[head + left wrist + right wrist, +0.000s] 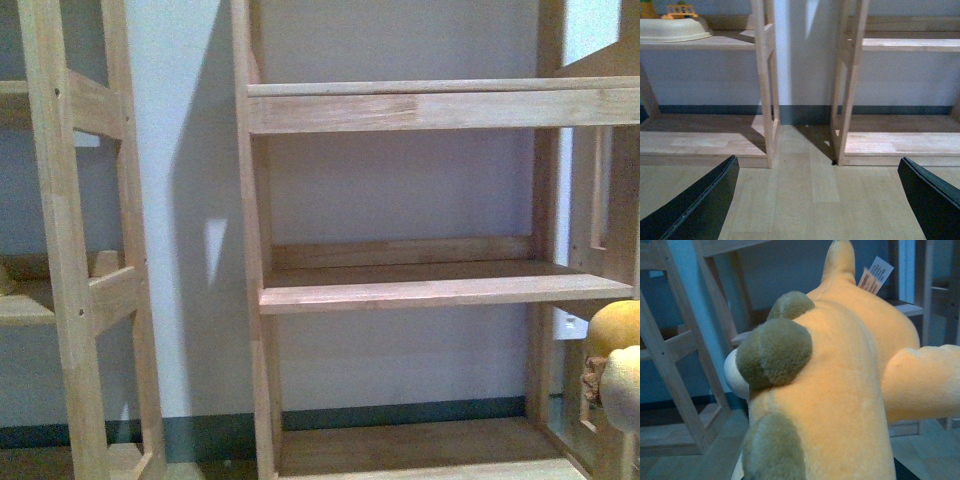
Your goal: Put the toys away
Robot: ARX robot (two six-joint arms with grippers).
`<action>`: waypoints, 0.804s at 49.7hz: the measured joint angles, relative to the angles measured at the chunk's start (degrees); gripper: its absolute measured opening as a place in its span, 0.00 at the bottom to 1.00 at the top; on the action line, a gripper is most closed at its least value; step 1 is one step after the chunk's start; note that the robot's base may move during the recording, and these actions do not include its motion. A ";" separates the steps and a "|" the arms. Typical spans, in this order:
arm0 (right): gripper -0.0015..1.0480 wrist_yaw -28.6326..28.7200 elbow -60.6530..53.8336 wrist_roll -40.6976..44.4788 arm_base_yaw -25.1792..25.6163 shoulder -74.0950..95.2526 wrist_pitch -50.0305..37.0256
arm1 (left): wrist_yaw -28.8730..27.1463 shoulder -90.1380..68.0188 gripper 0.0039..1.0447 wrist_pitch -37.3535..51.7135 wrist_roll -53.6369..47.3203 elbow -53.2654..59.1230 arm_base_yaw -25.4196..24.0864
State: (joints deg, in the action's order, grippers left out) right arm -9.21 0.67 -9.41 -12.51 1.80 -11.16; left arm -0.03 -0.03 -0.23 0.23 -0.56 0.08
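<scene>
Currently my left pincer (817, 159) is spread wide: its two dark fingers (705, 205) stand well apart with nothing between them, above a pale wooden floor (810, 200). Beyond them, the left wrist view shows the feet of two wooden shelf units with a gap of wall between; a cream basin (670, 30) sits on one upper board.

Front view: one shelf unit (440, 290) stands straight ahead with bare boards. A second unit (70, 290) stands to the left, and white wall (190, 200) shows between them.

The plush toy (615, 340) shows at the right edge of the front view, just below the level of the middle board and off every board.

Right wrist view: the orange-yellow toy (840, 390) fills the frame, with dark olive patches (775, 352) and a paper tag (875, 274) at its far end.

Only a bit of my right pincer shows, so I cannot tell its state.
</scene>
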 joint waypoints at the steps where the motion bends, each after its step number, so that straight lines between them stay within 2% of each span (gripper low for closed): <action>1: 0.19 0.17 0.00 0.00 0.00 0.00 0.00 | 0.00 0.00 0.95 0.00 0.00 0.00 0.00; 40: 0.19 0.39 0.00 0.00 -0.11 0.00 0.00 | 0.00 0.00 0.95 0.00 0.00 0.00 -0.02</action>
State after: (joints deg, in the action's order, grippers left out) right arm -8.82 0.67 -9.41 -12.62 1.80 -11.16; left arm -0.03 -0.03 -0.23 0.23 -0.56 0.05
